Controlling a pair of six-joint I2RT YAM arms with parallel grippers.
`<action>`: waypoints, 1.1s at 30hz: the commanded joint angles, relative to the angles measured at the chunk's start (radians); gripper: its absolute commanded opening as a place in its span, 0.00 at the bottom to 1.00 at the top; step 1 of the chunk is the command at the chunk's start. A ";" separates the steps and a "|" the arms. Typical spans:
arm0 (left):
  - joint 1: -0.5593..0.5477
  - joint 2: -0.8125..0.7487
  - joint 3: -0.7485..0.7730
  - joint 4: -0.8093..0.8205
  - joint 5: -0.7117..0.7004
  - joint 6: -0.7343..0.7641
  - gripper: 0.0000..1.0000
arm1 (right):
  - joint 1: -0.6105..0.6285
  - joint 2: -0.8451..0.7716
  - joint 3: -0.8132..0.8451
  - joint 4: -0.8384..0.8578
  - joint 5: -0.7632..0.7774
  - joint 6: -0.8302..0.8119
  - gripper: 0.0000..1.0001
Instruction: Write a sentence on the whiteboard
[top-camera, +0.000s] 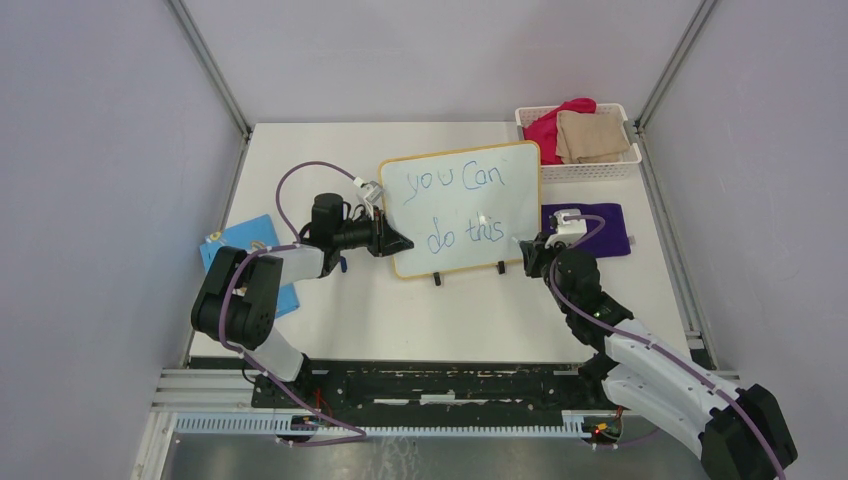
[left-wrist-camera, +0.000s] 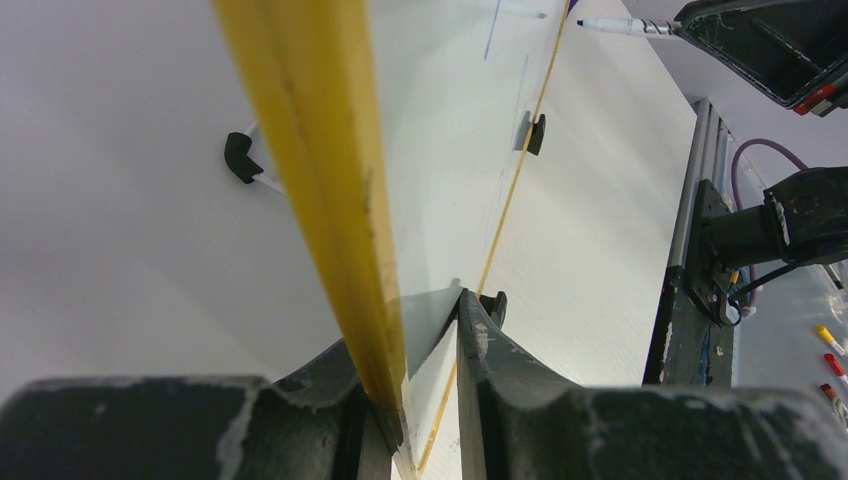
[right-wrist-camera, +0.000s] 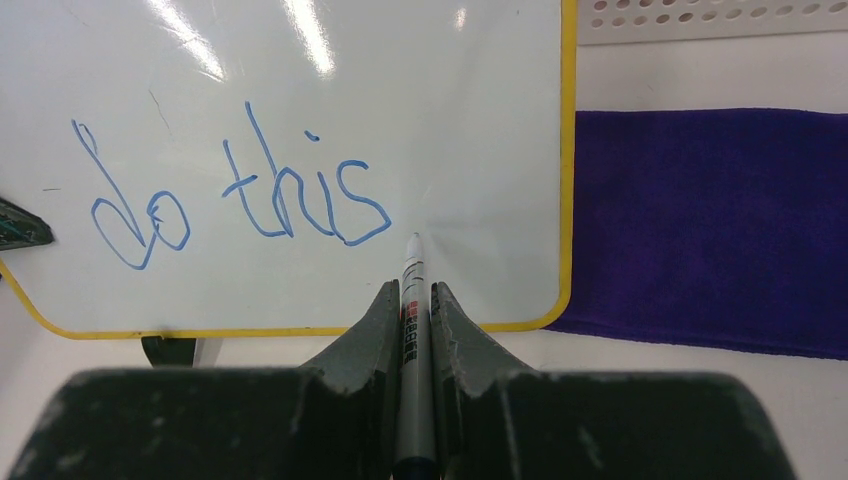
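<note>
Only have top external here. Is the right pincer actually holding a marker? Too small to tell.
Observer: Yes. In the right wrist view, the right pincer is shut on a marker. The tip points at the whiteboard, just past the "s" of "this".
Operator: Full stop written?
Observer: None visible. In that view the sentence ends at "this", with bare board after it.
Operator: Is the left one gripping the board or just next to it?
Observer: Gripping. The left wrist view shows the left pincer closed on the whiteboard's edge, with the yellow rim running between its fingers.
</note>
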 joint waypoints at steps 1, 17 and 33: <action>-0.027 0.054 -0.018 -0.180 -0.114 0.107 0.02 | -0.004 0.008 0.006 0.052 0.015 -0.013 0.00; -0.027 0.054 -0.021 -0.180 -0.113 0.107 0.02 | -0.004 0.029 0.010 0.068 0.020 -0.013 0.00; -0.028 0.054 -0.019 -0.183 -0.115 0.109 0.02 | -0.003 0.034 0.020 0.073 0.015 -0.013 0.00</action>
